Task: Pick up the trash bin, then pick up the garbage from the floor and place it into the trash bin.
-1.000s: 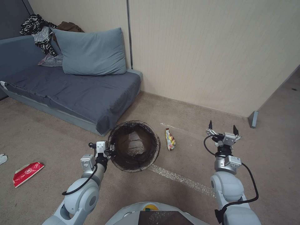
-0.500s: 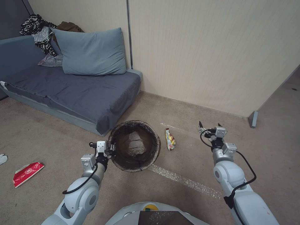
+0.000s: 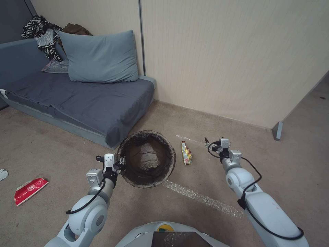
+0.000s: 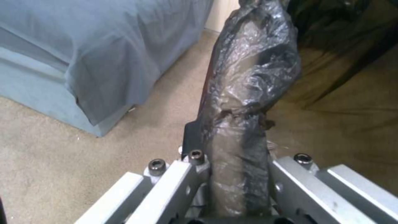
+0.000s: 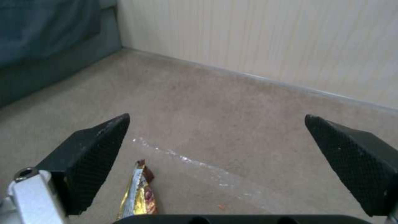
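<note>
The trash bin, round with a dark liner over its rim, sits low in front of me by the sofa's corner. My left gripper is shut on its near-left rim. In the left wrist view the fingers clamp the liner-covered rim. Garbage lies on the carpet: a yellow snack wrapper just right of the bin, a red-and-white wrapper far left, and a white scrap at the left edge. My right gripper hangs open just right of the yellow wrapper, its fingertips spread wide.
A low grey-blue sofa with a pillow and piled clothes stands at the left, close behind the bin. The beige wall runs behind. A shiny tape strip crosses the carpet. Open carpet lies right of the arm.
My right arm has stretched forward and swung left, bringing its open gripper down near the yellow wrapper. The left gripper and bin have barely shifted.
</note>
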